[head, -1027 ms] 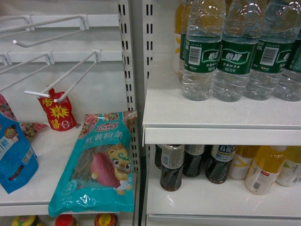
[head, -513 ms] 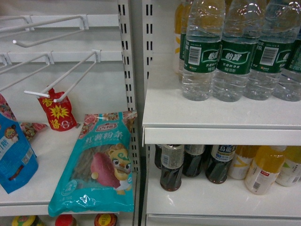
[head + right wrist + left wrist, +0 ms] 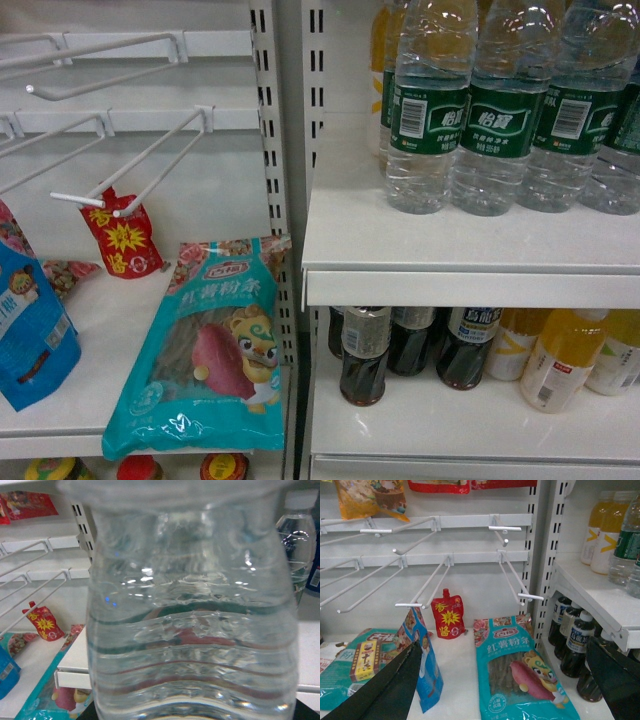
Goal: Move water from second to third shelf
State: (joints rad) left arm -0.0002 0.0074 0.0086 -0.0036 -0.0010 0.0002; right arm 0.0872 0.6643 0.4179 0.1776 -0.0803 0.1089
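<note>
A clear ribbed water bottle (image 3: 192, 630) fills the right wrist view, pressed close between my right gripper's (image 3: 195, 715) jaws. Only dark slivers of the fingers (image 3: 306, 711) show at the bottom corners. Neither that bottle nor either gripper appears in the head view. Several water bottles (image 3: 430, 110) with dark green labels stand in a row on the upper white shelf (image 3: 450, 250) at the right. My left gripper (image 3: 503, 647) hangs wide open over the left bay, holding nothing, its black fingers (image 3: 385, 690) at both sides of the frame.
Under the water shelf stand dark drink bottles (image 3: 365, 355) and orange juice bottles (image 3: 565, 360). The left bay holds a teal noodle packet (image 3: 210, 350), a blue bag (image 3: 30, 340), a red sauce pouch (image 3: 122, 238) and jutting white wire hooks (image 3: 130, 170). A perforated upright (image 3: 270, 150) divides the bays.
</note>
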